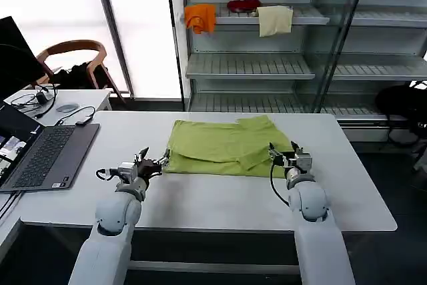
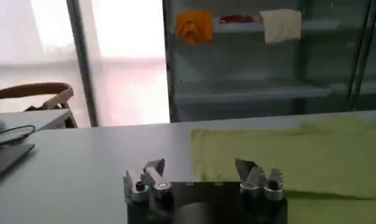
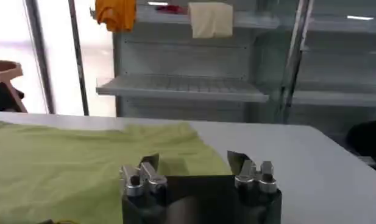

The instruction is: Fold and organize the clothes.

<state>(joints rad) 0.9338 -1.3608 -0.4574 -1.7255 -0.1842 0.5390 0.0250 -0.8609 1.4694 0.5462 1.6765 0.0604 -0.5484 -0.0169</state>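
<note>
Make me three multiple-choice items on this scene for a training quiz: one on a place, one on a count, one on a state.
1. Where does the T-shirt lie?
A. On the shelf
B. On the white table
C. On the laptop

2. How many cloths sit on the upper shelf?
A. Three
B. One
C. Five

3. How is the left end effector?
A. Shut on the T-shirt
B. Open, at the T-shirt's near corner
C. Holding the laptop

Answers: 1 B, it lies partly folded on the tabletop. 2 A, orange, red and cream. 3 B, its fingers are spread in the left wrist view; the right end effector is open too.
</note>
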